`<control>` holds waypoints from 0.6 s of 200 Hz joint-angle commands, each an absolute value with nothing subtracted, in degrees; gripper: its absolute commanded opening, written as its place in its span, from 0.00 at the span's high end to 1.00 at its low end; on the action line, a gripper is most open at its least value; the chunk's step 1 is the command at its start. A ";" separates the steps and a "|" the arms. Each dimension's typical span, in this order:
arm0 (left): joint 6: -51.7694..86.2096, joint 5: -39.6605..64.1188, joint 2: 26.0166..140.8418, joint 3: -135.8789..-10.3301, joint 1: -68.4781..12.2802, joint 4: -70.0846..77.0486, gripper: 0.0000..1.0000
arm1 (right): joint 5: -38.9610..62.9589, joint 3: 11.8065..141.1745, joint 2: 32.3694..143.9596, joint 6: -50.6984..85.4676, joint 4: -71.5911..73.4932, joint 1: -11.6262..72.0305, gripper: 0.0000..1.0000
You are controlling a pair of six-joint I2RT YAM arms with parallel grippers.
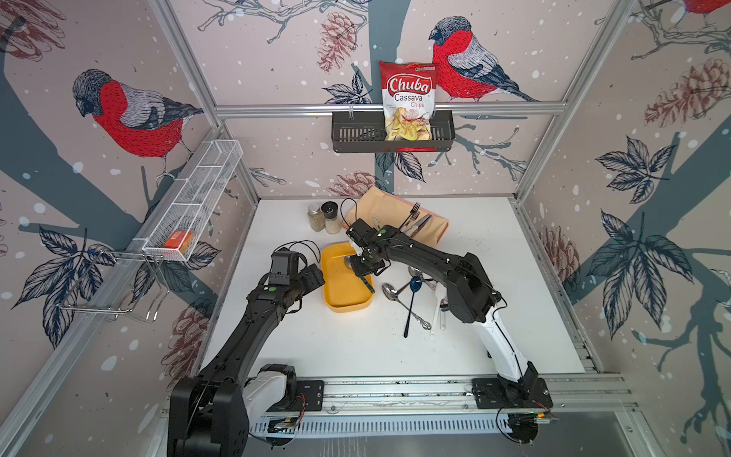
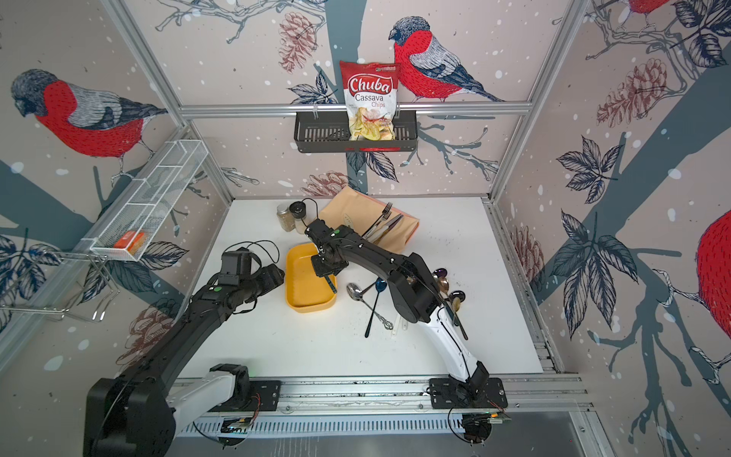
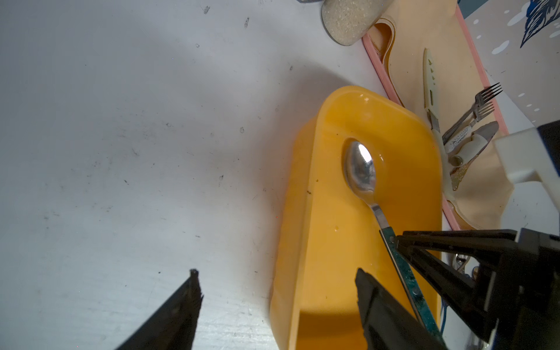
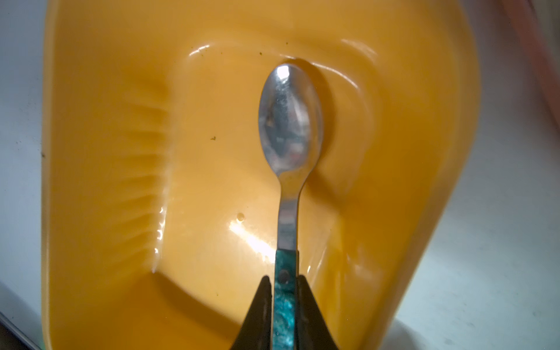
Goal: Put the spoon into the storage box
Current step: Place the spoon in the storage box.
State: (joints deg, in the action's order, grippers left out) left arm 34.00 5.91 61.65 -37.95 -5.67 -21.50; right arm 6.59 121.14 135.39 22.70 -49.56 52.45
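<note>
Spoon above the white table, its bowl down inside the yellow storage box left of the table's middle, its teal handle pinched tight between the jaws of the right gripper. The left gripper hangs spread apart, holding nothing, one finger over the table and one over the box.

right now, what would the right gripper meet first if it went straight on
Probably the floor of the yellow storage box: the right gripper, shut on the teal-handled spoon, points down into it.
</note>
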 commanded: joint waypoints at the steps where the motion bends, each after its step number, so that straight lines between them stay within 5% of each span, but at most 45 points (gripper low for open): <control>1: 32.96 6.42 61.96 -38.67 -5.43 -21.97 0.18 | 7.31 124.13 137.44 23.74 -52.86 52.20 0.82; 44: 33.11 6.70 62.31 -39.87 -5.45 -23.77 0.18 | 8.40 126.57 139.75 24.79 -53.76 52.14 0.79; 120: 26.75 5.91 66.69 -45.85 -5.62 -26.22 0.19 | -0.56 125.59 132.51 17.37 -55.77 52.95 0.42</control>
State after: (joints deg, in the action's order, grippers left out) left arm 30.48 6.13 65.43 -43.70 -5.67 -24.58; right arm 4.80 126.08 136.29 21.89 -54.00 52.66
